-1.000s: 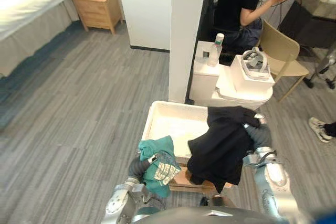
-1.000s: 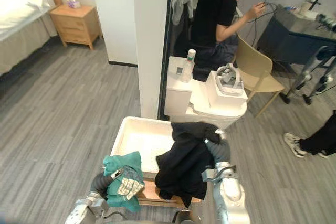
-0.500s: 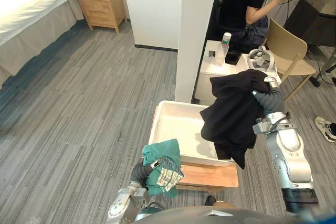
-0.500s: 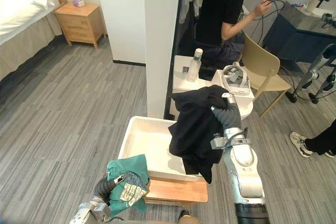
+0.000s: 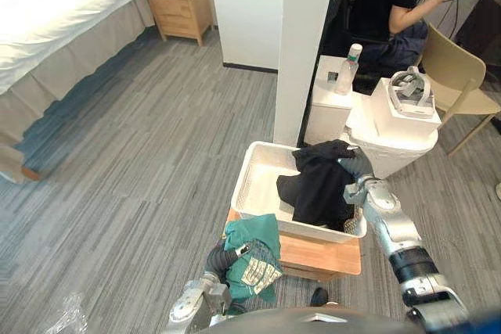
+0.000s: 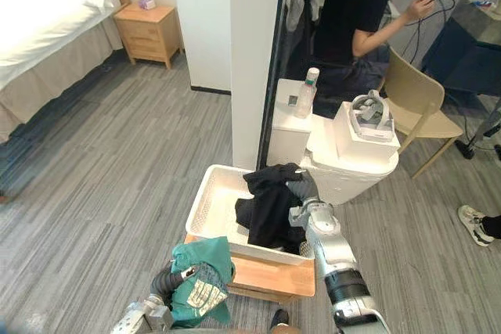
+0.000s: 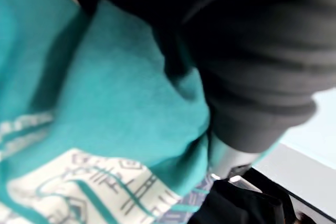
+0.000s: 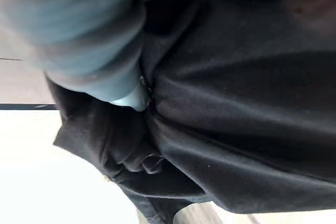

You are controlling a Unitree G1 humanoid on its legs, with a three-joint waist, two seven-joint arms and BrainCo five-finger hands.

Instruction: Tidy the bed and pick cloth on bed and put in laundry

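Left eye view: black cloth (image 5: 317,185) lies in the right half of the white basket (image 5: 252,163), reaching its right rim. Right hand (image 5: 356,165) is on it (fingers buried, can't tell the grip). Left hand (image 5: 239,250) is clamped on a green cloth (image 5: 254,263) off the basket's near-left corner.

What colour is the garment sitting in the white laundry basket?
The garment is plain black. It shows best in the left eye view.
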